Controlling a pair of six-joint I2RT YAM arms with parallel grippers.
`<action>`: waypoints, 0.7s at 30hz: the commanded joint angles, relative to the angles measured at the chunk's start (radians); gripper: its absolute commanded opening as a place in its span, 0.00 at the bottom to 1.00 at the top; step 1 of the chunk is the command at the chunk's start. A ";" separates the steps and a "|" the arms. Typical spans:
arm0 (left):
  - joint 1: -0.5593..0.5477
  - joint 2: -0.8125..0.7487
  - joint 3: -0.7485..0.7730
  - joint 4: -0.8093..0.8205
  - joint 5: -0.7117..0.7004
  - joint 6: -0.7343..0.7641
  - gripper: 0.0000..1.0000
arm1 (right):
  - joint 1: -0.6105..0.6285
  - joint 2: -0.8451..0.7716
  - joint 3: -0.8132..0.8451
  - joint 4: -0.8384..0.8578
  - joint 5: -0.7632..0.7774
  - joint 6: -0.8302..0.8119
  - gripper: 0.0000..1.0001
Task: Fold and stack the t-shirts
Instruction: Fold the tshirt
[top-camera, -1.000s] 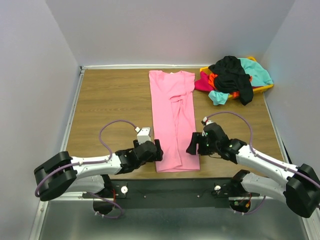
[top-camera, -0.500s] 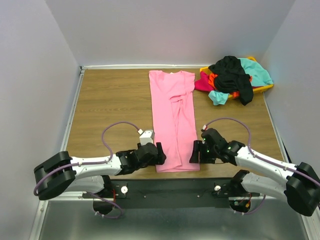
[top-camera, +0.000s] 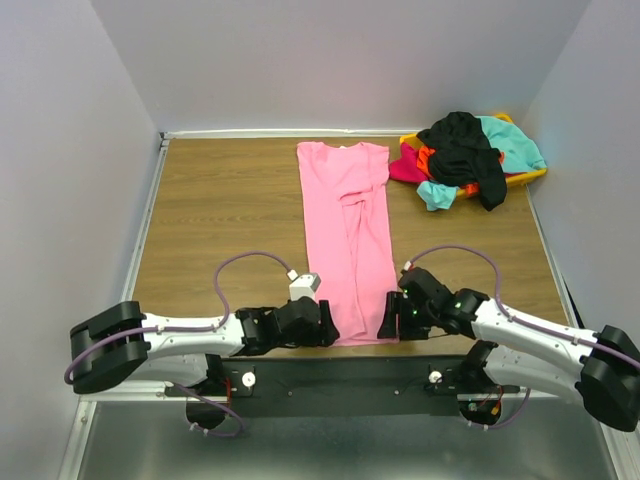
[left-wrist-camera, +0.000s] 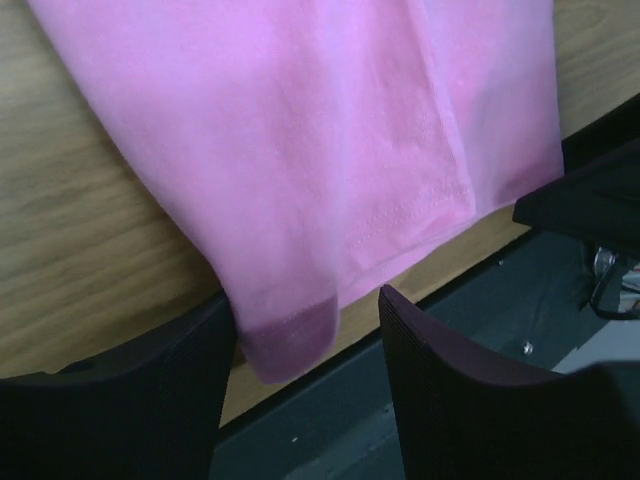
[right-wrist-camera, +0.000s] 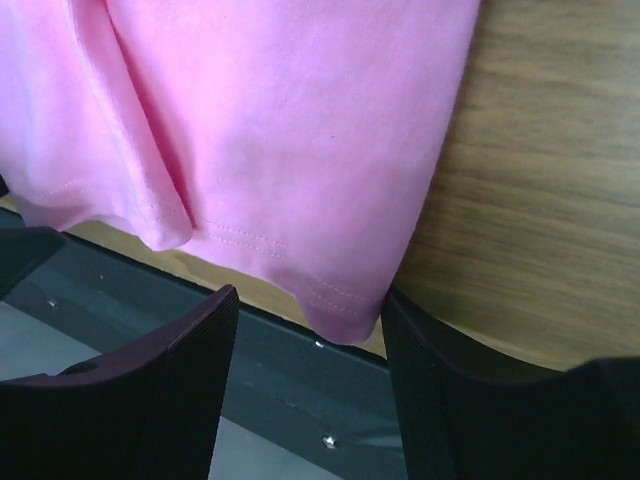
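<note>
Right, the pink t-shirt (top-camera: 345, 230) lies flat in the middle of the worktop (top-camera: 220, 200). It is folded lengthwise into one long strip, with the collar at the far end and the hem right at the near edge. Both arms are down low at that hem, one on each side.

On the left, the left end effector (top-camera: 325, 328) sits at the near-left corner of the shirt. From its wrist camera you can see the two dark fingers (left-wrist-camera: 170, 390) standing apart, with the corner of the hem lying between them. The cloth is against the left finger and there is a clear gap before the other one. So the jaws are partly open and have hold of nothing.

Over on the right it is much the same. The right end effector (top-camera: 388, 322) is at the near-right corner. Its fingers (right-wrist-camera: 450, 370) are spread apart, and the stitched hem corner pokes in between them, stopping just short of the worktop's near edge. The cloth sits close to the right-hand finger, but the jaws are not pinched on it. They are open, and the shirt lies loose.

At the far right corner, well apart from the arms, the yellow bin (top-camera: 530, 178) holds the other t-shirts in a heap. A black shirt (top-camera: 462, 145) is draped on top and a teal shirt (top-camera: 515, 140) spills to the right. An orange-red shirt (top-camera: 428, 160) and a magenta shirt (top-camera: 403, 165) peek out on the left side.
</note>
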 joint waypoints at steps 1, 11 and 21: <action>-0.047 0.031 -0.039 -0.148 0.096 -0.046 0.65 | 0.033 -0.026 -0.017 -0.047 0.044 0.052 0.66; -0.085 0.100 -0.007 -0.182 0.076 -0.089 0.63 | 0.055 -0.030 0.005 -0.053 0.143 0.040 0.64; -0.091 0.129 0.014 -0.208 0.044 -0.123 0.41 | 0.055 -0.067 -0.009 -0.059 0.217 0.037 0.44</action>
